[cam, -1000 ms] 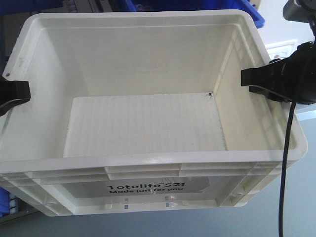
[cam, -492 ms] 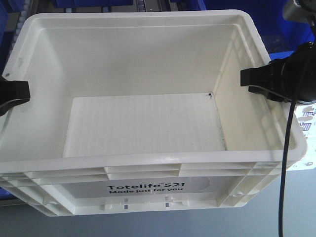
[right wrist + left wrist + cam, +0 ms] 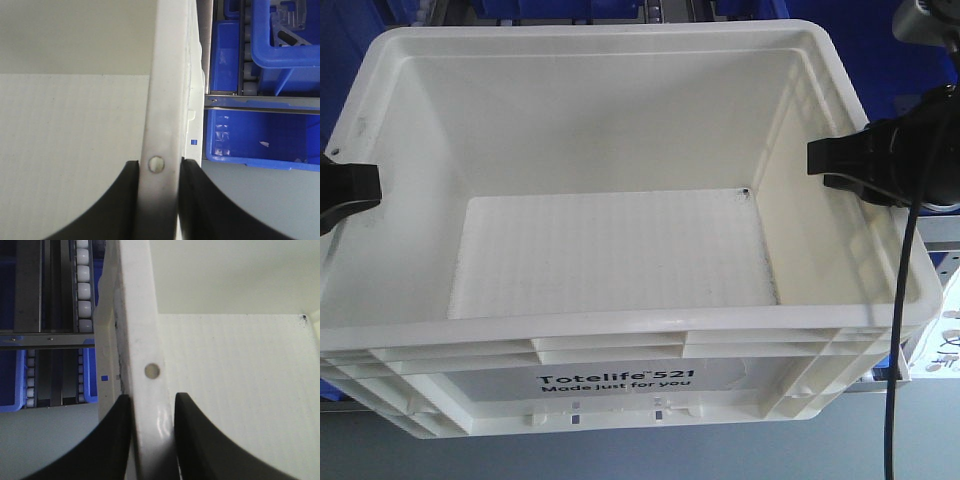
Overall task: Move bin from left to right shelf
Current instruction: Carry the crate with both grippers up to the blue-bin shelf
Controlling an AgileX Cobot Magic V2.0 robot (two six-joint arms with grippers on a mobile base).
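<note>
The large white bin (image 3: 620,270), empty, with black "Totelife 521" print on its front, fills the front view and hangs in the air between my two grippers. My left gripper (image 3: 355,185) is shut on the bin's left rim; in the left wrist view (image 3: 152,407) its black fingers (image 3: 117,440) pinch the white rim (image 3: 142,340). My right gripper (image 3: 835,160) is shut on the right rim; in the right wrist view (image 3: 157,170) its fingers (image 3: 197,200) clamp the rim (image 3: 167,75) on both sides.
Blue plastic bins (image 3: 260,135) sit on a shelf with roller tracks (image 3: 82,285) behind and below the white bin. More blue bins (image 3: 910,60) show at the top right of the front view. A grey floor (image 3: 620,455) lies below.
The background behind the bin has slid sideways and the blue bins now fill the upper right; the bin stays fixed between both grippers, so the whole robot has turned with it.
</note>
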